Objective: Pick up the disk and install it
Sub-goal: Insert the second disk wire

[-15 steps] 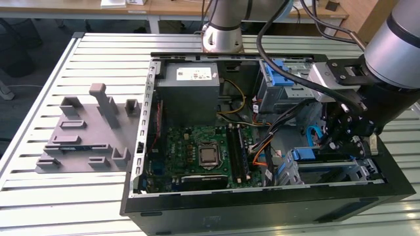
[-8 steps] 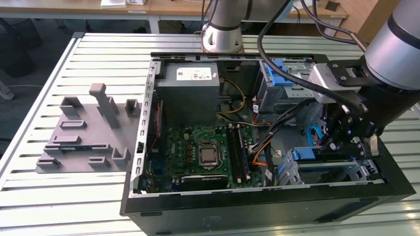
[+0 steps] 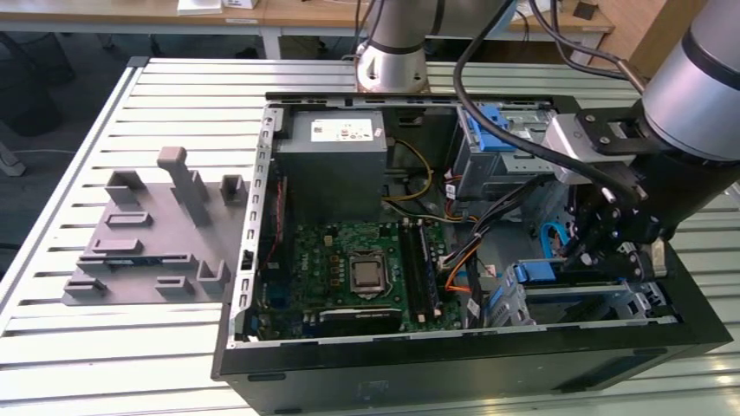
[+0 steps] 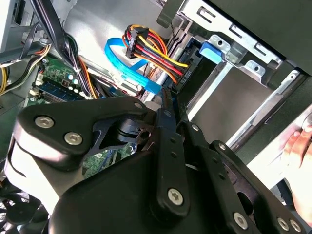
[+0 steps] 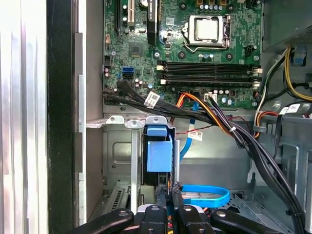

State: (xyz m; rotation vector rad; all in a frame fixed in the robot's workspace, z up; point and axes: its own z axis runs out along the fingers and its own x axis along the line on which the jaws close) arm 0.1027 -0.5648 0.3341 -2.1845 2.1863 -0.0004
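The disk [image 5: 160, 157] sits edge-on in a slot of the silver metal cage [image 5: 118, 146] inside the open computer case, its blue bracket facing the first wrist view. In the exterior view the disk's blue bracket [image 3: 538, 271] shows at the case's lower right. My gripper [image 5: 168, 189] is nearly shut, with its black fingers [image 5: 161, 197] close together right at the disk's near end. I cannot tell whether they touch it. The near edge of the disk's tray shows between the fingers. In the second wrist view my gripper [image 4: 166, 100] points at the cage beside the blue tab [image 4: 212, 49].
A blue data cable [image 4: 127, 63] and a red, yellow and orange power bundle [image 4: 155, 53] hang close to the fingers. Black cables [image 5: 229, 131] cross above the cage. The green motherboard [image 3: 353, 269] and grey power-supply box [image 3: 335, 160] fill the case. A grey fixture [image 3: 151, 234] lies on the slatted table. A hand [image 4: 300, 144] rests by the case rim.
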